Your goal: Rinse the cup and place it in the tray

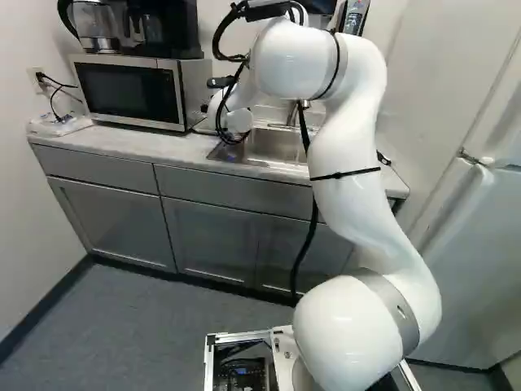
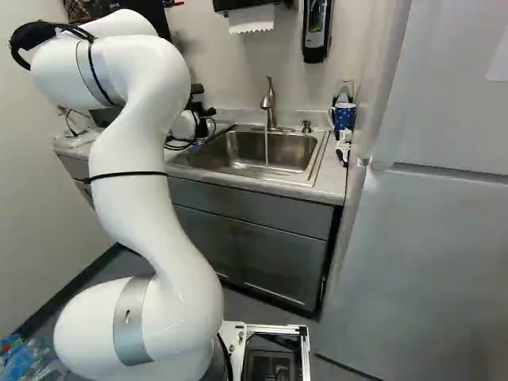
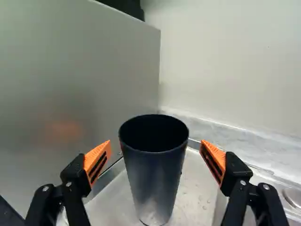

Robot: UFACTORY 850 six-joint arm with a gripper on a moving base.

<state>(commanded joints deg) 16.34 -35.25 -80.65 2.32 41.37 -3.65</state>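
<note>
Wrist view: gripper [image 2: 203, 108] wide open; dark cup [image 3: 154, 165] upright btwn fingers, untouched, on wet metal surface [image 3: 195, 188]. Microwave [image 1: 134, 93] close alongside, wall [image 3: 225, 70] behind. R base view: tap [image 2: 269, 103] running into sink [image 2: 238, 151].

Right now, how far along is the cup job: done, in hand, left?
Possibly done: the cup stands upright on a droplet-spotted metal surface, perhaps the tray. Water runs from the faucet, but rinsing can't be confirmed. In hand: nothing; the open gripper straddles the cup. Left: probably withdrawing if rinsed, otherwise gripping, rinsing and placing.
</note>
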